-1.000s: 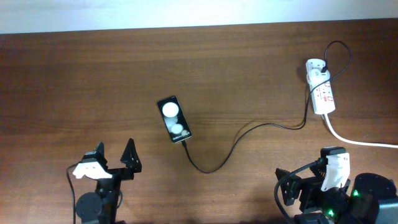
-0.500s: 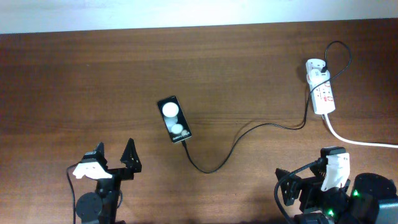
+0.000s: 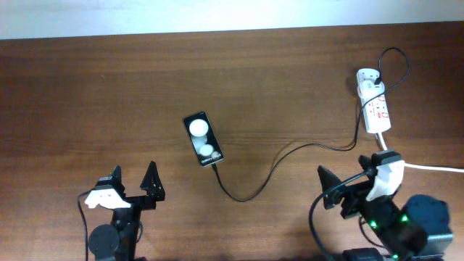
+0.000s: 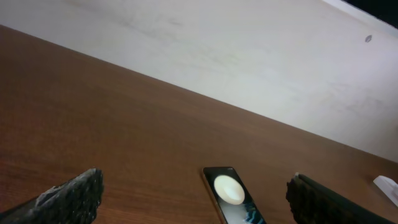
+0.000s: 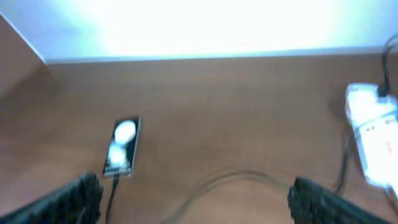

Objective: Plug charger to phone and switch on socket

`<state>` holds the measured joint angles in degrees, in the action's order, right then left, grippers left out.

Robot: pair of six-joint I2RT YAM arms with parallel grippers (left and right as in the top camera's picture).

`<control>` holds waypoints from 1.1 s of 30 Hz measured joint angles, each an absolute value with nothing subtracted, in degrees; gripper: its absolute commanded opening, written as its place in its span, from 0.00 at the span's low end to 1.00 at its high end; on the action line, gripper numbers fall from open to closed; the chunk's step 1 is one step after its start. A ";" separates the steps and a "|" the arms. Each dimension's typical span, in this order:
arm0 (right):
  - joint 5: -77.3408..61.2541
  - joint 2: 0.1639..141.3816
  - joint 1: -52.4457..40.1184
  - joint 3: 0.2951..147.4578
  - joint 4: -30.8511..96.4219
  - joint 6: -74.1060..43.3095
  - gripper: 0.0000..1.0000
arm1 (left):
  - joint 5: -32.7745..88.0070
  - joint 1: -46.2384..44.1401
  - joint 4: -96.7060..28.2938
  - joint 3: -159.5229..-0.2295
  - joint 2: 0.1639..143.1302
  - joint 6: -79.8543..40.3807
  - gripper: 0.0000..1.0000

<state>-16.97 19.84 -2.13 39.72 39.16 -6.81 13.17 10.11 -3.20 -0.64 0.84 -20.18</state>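
Note:
The phone [image 3: 202, 138] lies face up mid-table, with two white discs on its face; it also shows in the left wrist view [image 4: 231, 200] and the right wrist view [image 5: 122, 147]. The charger [image 3: 290, 154], a thin black cable, runs from the phone's near end in a curve to the socket [image 3: 374, 106] at the back right, and its plug tip sits at the phone's near edge. The socket also shows in the right wrist view [image 5: 375, 133]. My left gripper [image 3: 132, 183] is open and empty at the front left. My right gripper [image 3: 349, 181] is open and empty at the front right, short of the socket.
A thick white cord [image 3: 413, 164] leaves the socket toward the right edge, passing close by my right gripper. A pale wall [image 4: 249, 56] runs behind the table's far edge.
My right arm has moved forward, toward the socket. The right wrist view is blurred by motion. The left arm, phone and cable have not moved.

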 measured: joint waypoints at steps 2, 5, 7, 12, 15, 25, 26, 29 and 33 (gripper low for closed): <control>-18.02 14.24 -2.11 31.35 28.60 -6.44 0.99 | 13.04 10.11 -3.20 -0.64 0.84 -20.16 0.99; -19.22 6.96 -2.07 20.80 17.93 -6.24 0.99 | 13.02 10.11 -3.20 -0.64 0.84 -20.18 0.99; -19.66 2.63 -2.07 15.59 14.26 -6.26 0.99 | 13.02 10.11 -3.20 -0.64 0.84 -20.18 0.99; -20.10 0.89 -2.07 11.27 8.71 -6.24 0.99 | 13.02 10.11 -3.20 -0.64 0.84 -20.18 0.99; -20.10 0.86 -2.07 8.78 8.32 -6.26 0.99 | 13.02 10.11 -3.20 -0.64 0.84 -20.16 0.99; -21.41 0.84 -2.07 2.66 6.79 -6.22 0.99 | 13.02 10.11 -3.22 -0.64 0.84 -20.18 0.99; -21.45 0.84 -2.07 2.66 6.79 -6.22 0.99 | 13.02 10.11 -3.20 -0.64 0.84 -20.18 0.99; -21.58 0.84 -2.07 2.66 6.79 -6.22 0.99 | 13.02 10.11 -3.20 -0.64 0.84 -20.18 0.99; -21.61 0.84 -2.07 2.66 6.79 -6.24 0.99 | 13.02 10.11 -3.22 -0.64 0.84 -20.18 0.99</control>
